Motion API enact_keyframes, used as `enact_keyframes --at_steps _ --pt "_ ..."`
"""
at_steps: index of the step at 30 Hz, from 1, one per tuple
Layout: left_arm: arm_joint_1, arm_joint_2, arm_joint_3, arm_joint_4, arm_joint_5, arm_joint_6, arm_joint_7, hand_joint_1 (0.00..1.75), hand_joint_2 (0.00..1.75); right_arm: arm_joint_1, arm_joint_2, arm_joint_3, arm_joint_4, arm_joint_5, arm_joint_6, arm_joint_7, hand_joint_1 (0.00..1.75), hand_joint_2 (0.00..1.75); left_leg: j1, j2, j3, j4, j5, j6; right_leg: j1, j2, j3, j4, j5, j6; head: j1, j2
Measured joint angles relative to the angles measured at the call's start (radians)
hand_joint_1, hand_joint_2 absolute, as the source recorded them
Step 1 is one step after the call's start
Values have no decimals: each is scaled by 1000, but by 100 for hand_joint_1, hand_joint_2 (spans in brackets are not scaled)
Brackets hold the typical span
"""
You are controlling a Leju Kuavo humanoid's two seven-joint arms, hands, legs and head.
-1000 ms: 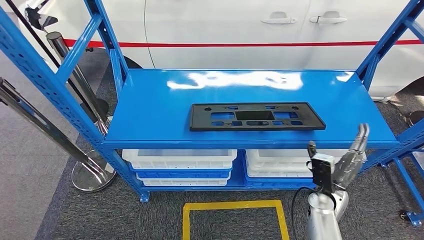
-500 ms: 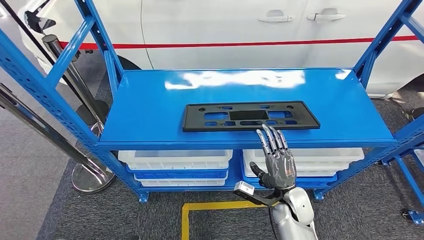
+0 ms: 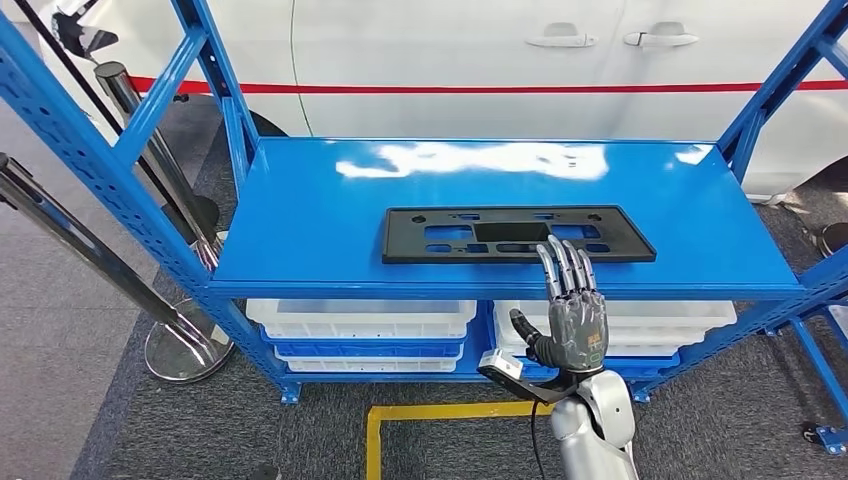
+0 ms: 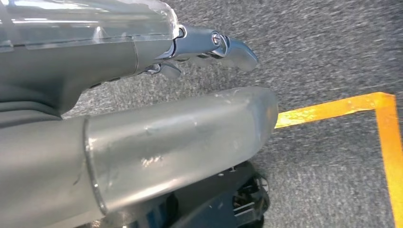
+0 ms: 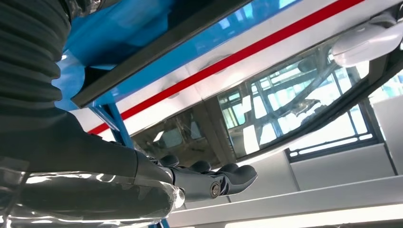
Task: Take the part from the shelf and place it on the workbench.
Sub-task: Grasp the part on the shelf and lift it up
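The black plastic mounting plate [image 3: 518,234] — a long flat panel with rectangular cut-outs, the part to be taken — lies flat on the blue shelf [image 3: 300,215], lengthwise along its front edge and a little toward the right end. Lying flat and close to that edge, it probably suits a reach from the front: fingers could slide over or under its near long side without crossing the whole shelf top.

The right hand [image 3: 572,318] is raised in front of the shelf's front edge, palm turned away from the camera, fingers straight and spread with nothing between them. In the head view its fingertips [image 3: 562,250] overlap the plate's near edge toward the right; whether they touch it cannot be told. The flat, released pose looks like the approach to a grasp, so the pick is judged as not yet made.

The left hand [image 4: 142,128] hangs low over grey carpet beside a yellow floor line [image 4: 347,107], apparently kept out of the way. Its wrist view shows a thumb and one fingertip, and the fingers are released.

Under the shelf, on the lower level, sit white plastic trays [image 3: 360,318] stacked with blue ones, in two piles side by side — their contents are hidden by the shelf above. Behind the rack stands a white car [image 3: 480,60] with a red stripe
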Motion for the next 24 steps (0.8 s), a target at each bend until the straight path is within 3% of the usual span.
enact_keyframes --at_steps 2,5,7,9,10,11,12,14,16,20,22,24 --pt "-3 -1 0 0 -2 -1 -3 0 0 -4 6 -10 -7 6 0 0 0 175 -3 0 -2 0 0 -9 6 2 14 -36 1 -5 0 0" --pt "-6 -1 -1 0 -3 -2 -5 0 0 -5 13 -20 -15 10 0 0 0 175 -1 1 -7 14 -15 -24 0 2 17 -47 5 -21 0 0" --pt "-7 -1 -1 0 -3 -2 -5 0 0 -6 19 -22 -19 10 0 0 0 175 1 1 -44 98 -66 -31 -3 0 21 -54 8 -32 0 0" --pt "-6 -1 -1 0 -3 -2 -5 0 0 -6 22 -24 -20 10 0 0 0 175 1 1 -104 226 -122 -36 -2 -2 19 -52 7 -37 -1 0" --pt "-5 -1 -1 0 -3 -2 -5 0 0 -6 24 -25 -20 10 0 0 0 175 1 1 -123 266 -130 -38 -2 -2 19 -50 7 -37 -1 0" --pt "-5 -1 -1 0 -3 -2 -5 0 0 -6 24 -26 -20 10 0 0 0 175 1 2 -126 269 -119 -38 -1 -2 18 -49 6 -38 -1 0" --pt "-5 -1 -1 0 -3 -2 -5 0 0 -6 25 -27 -20 10 0 0 0 175 1 2 -110 235 -91 -37 -1 -1 19 -47 5 -37 -1 0" --pt "-7 -1 -1 0 -3 -2 -5 0 0 -6 26 -30 -20 11 0 0 0 175 0 2 -48 104 -25 -30 0 1 20 -42 1 -33 0 0" --pt "-9 -1 -1 0 -6 -2 -6 0 0 -7 28 -35 -20 15 0 0 0 175 -4 1 -9 18 -1 -22 3 2 17 -37 0 -24 0 0" --pt "-8 -1 -5 -1 -17 -2 -8 0 0 -11 33 -55 -19 27 0 0 0 175 -3 0 -5 -3 6 -2 3 1 12 -30 -6 -4 0 0" --pt "-10 -1 -11 -1 -22 -2 -9 0 0 -16 33 -67 -17 31 0 0 0 175 1 2 -4 -11 13 9 -1 2 -19 40 -52 6 0 0" --pt "-12 -1 -17 -1 -27 -2 -10 0 0 -19 33 -80 -10 31 0 0 0 175 0 2 -6 -11 14 14 -3 2 -78 164 -112 14 0 0"
